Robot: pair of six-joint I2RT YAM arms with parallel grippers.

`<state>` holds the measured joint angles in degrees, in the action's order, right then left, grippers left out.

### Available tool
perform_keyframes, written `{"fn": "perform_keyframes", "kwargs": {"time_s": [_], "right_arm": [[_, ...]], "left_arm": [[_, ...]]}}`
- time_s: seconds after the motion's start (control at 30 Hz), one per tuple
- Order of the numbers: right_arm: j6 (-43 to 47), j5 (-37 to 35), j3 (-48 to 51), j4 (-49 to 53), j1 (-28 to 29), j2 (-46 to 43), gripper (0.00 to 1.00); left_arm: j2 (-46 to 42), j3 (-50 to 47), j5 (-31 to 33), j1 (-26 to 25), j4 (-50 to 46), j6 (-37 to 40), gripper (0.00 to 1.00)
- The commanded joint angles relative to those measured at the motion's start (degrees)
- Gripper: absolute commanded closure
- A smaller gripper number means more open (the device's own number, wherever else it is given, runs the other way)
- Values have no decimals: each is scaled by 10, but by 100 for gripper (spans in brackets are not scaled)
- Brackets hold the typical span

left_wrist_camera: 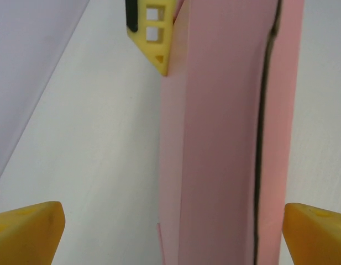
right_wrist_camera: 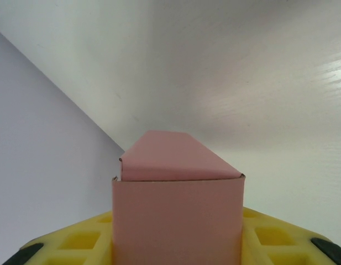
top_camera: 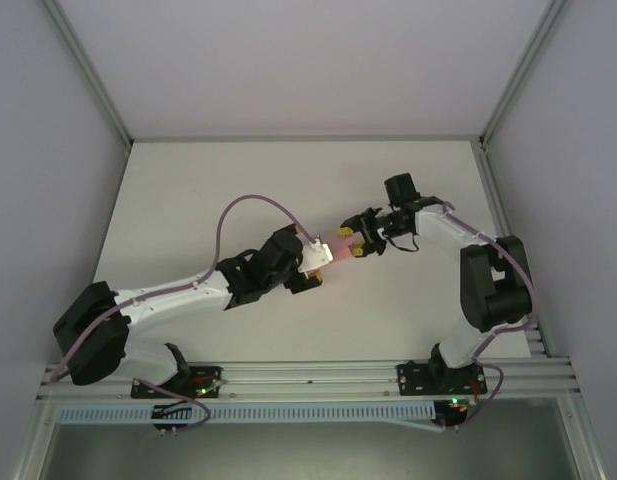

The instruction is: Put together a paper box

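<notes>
Pale grey walls (top_camera: 48, 150) enclose a white tabletop (top_camera: 188, 200). Over its middle, the right gripper (top_camera: 360, 243) clamps one end of the paper box (top_camera: 340, 246). The box is pink card folded into a slim rectangular sleeve, one long seam gaping, end flap bent over. The left gripper (top_camera: 320, 262) stands wide open astride the other end.

The paper box (left_wrist_camera: 225, 138) is showing as thin pink card, matt and smooth; the white desk (left_wrist_camera: 98, 165) is giving off a faint sheen. The fingers (left_wrist_camera: 27, 231) of the left tool (left_wrist_camera: 170, 234) are looking like matt yellow plastic.
</notes>
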<state>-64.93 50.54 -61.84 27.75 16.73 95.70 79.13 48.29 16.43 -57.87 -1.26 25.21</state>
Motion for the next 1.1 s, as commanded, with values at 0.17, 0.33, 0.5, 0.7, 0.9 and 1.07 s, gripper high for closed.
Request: {"fn": "perform_keyframes", "kwargs": {"time_s": [0.17,0.33,0.5,0.7,0.9,1.07], "right_arm": [[-33,55,9,-14,-3,-17,69],[-2,59,-7,27,-3,-24,67],[5,57,8,24,-3,-33,58],[16,48,17,8,-4,-64,33],[135,-169,-21,44,-46,-152,9],[236,-298,73,-160,-66,-284,0]], "left_arm": [[33,14,4,0,-12,11,0],[41,19,-2,0,-13,7,16],[8,5,-21,1,1,10,38],[-6,6,-38,12,-18,19,52],[-5,32,-145,50,-89,28,55],[19,83,-253,98,-220,73,54]]}}
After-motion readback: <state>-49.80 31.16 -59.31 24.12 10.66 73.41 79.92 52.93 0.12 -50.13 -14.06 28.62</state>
